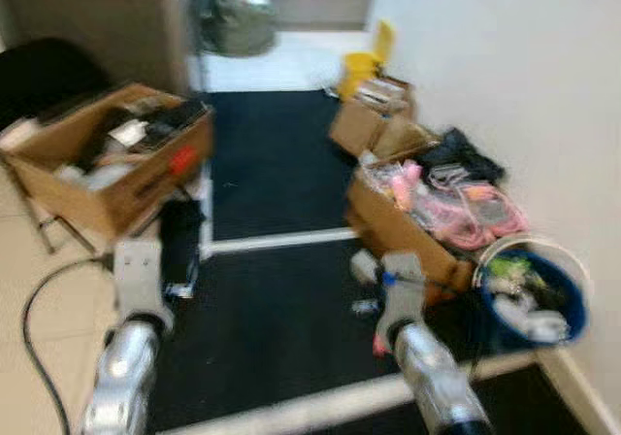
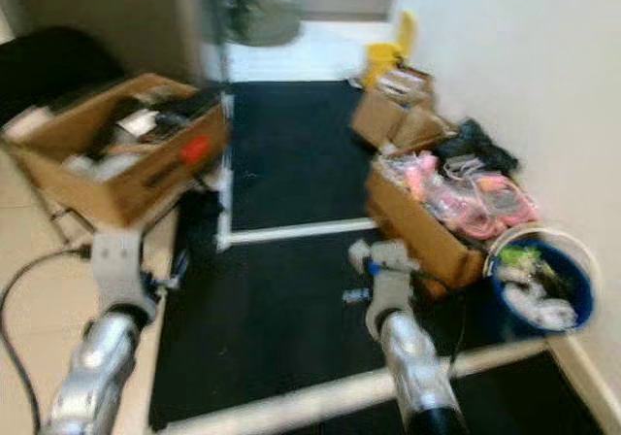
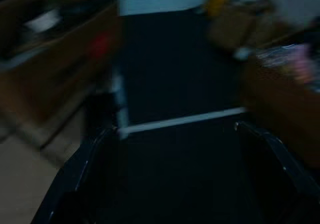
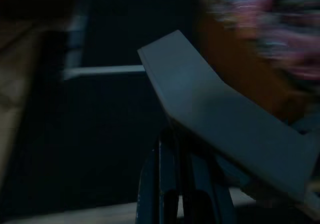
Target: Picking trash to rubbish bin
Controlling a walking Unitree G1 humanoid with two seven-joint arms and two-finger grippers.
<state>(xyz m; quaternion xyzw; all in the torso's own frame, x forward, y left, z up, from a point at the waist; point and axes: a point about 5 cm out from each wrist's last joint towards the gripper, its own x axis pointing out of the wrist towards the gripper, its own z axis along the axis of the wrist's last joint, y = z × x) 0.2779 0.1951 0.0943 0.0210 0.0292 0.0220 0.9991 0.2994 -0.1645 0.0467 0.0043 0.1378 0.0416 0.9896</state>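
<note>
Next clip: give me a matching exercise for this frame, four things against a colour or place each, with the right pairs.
Things:
1. rubbish bin
2. big cardboard box
3. yellow container
4. right gripper

Place, colour or state:
A. far end of the dark mat, by the wall
B. blue, white-rimmed, against the wall on the robot's right
C. clamped on a flat grey piece
D. on the robot's left, red mark on its side

Pairs: 1-B, 2-D, 3-A, 4-C

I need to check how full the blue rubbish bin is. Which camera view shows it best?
The right eye view: the blue bin sits whole by the wall, trash piled inside. The left eye view shows it too, slightly farther from the edge. Both wrist views are dark and blurred.
</note>
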